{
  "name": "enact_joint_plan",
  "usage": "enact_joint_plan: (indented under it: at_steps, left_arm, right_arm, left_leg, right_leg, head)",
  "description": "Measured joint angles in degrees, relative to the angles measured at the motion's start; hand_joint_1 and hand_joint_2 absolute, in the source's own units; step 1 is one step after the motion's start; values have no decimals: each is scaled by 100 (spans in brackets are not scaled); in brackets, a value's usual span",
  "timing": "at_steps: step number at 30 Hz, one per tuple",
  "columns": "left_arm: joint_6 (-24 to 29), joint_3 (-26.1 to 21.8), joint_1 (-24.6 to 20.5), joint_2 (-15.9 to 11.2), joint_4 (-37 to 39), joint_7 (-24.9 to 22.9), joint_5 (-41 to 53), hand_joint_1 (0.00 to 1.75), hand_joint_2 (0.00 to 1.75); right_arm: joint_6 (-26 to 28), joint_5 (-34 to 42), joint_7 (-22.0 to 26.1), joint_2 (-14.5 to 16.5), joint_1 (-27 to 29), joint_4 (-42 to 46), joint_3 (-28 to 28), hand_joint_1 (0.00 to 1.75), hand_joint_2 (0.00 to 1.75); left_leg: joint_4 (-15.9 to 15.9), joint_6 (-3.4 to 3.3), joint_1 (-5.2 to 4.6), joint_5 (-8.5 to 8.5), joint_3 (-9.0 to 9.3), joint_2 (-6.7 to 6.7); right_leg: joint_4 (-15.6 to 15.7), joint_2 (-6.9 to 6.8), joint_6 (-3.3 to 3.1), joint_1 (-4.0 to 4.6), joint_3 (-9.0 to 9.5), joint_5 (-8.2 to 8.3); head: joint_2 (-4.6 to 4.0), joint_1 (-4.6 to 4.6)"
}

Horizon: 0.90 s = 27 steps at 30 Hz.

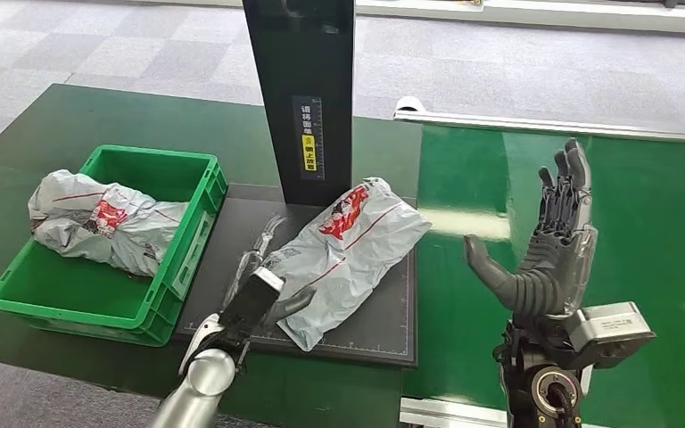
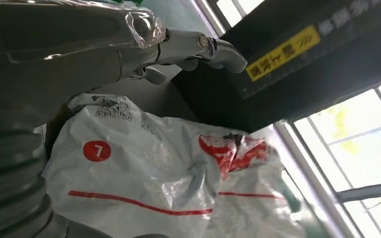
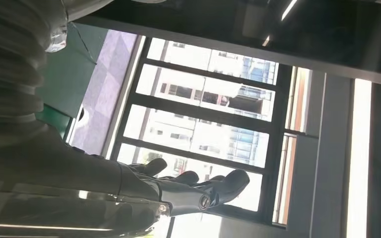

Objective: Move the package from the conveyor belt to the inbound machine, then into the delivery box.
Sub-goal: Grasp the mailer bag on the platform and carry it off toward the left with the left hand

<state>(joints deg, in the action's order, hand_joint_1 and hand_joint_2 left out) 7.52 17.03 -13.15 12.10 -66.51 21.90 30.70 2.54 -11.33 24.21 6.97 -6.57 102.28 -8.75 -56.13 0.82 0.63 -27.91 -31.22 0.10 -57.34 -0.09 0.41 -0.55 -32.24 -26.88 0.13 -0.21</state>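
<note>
A grey-white plastic package with red print lies on the black platform of the inbound machine, in front of its black column. My left hand sits at the package's near left edge. Its fingers stretch along the package's side and its thumb touches the bag. In the left wrist view the fingers stay extended above the package, apart from it. My right hand is raised upright over the green conveyor belt, fingers spread and holding nothing. The right wrist view shows that hand against windows.
A green delivery box stands left of the platform and holds another similar package. The column carries a yellow label. A metal rail borders the belt's far side. Grey tiled floor lies beyond.
</note>
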Motion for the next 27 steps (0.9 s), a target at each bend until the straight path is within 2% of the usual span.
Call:
enact_joint_plan:
  at_steps: [6,10,14,21,27]
  left_arm:
    - [1105,657,-611,70,1177,-1203,2334,0,175]
    - [1402,893,-932,201,1954,-1565,2981,47,175]
    - [1416,958,-1113,283,2469,-1655,3102,171,175]
    - [1392,953,-1370,348,2979,-1561,3094,175,175]
    - [1156,667,-1405,375,3016,-987,2520,175,175]
  right_arm:
    - [-9,103,284,7,164,172,203,0,175]
    - [-14,122,376,46,225,300,240,0,175]
    - [-15,125,401,92,245,391,274,0,175]
    - [-15,146,390,165,246,453,364,0,175]
    - [-15,156,386,201,249,454,424,0,175]
  left_leg:
    - [-1,-1,-2,0,-1,1]
    - [-1,-1,-2,0,-2,1]
    - [0,-1,-1,0,-1,1]
    - [0,-1,-1,1,10,0]
    - [0,-1,-1,1,14,0]
  right_leg:
    - [0,0,3,-2,1,2]
    - [0,1,4,-2,1,3]
    - [0,0,3,-1,2,2]
    - [0,0,4,-1,18,3]
    - [0,0,4,-2,21,3]
  head:
    - [0,0]
    - [0,-1]
    - [0,0]
    - [0,1]
    - [0,-1]
